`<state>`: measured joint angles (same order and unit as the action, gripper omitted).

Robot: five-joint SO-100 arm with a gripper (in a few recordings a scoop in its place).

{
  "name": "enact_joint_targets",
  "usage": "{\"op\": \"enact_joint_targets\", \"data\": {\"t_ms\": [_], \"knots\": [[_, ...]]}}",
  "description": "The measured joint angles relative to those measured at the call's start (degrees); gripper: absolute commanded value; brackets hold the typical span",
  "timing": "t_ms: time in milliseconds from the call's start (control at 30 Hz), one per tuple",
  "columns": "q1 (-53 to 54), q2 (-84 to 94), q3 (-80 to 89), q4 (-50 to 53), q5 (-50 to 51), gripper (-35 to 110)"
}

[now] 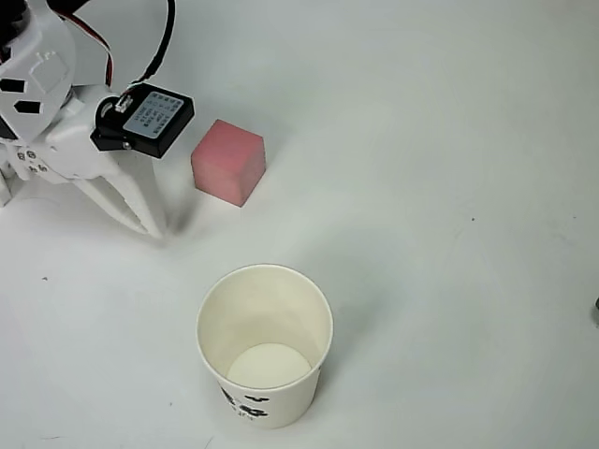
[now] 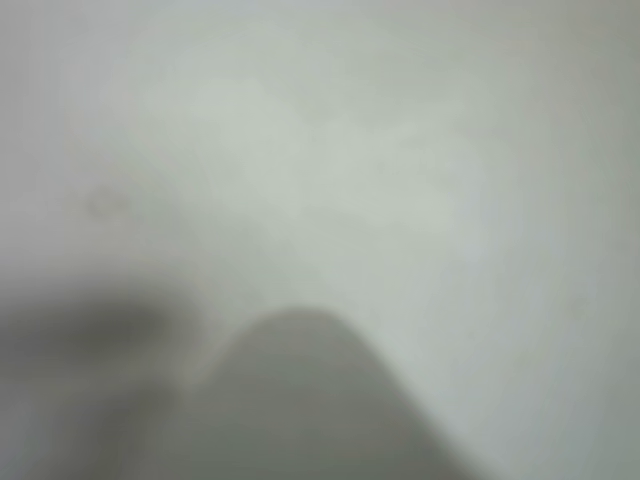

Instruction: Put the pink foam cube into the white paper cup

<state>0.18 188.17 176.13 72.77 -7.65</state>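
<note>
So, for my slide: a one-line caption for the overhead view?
White gripper beside the pink foam cube, empty white paper cup upright nearby.

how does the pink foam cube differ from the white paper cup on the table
The small salmon-pink foam cube is a solid block with flat faces; the round cream-white paper cup is hollow, open-topped and empty. The cube looks narrower than the cup's mouth. The cube is plain, while the cup carries small black marks low on its wall. The cube lies nearer the white pincer than the cup. Both rest on the white table, apart.
</note>
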Motion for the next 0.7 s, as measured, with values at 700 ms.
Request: {"op": "enact_joint_targets", "data": {"t_ms": [700], "knots": [[-1.0,0.4,0.0,0.6,-2.5,6]]}}
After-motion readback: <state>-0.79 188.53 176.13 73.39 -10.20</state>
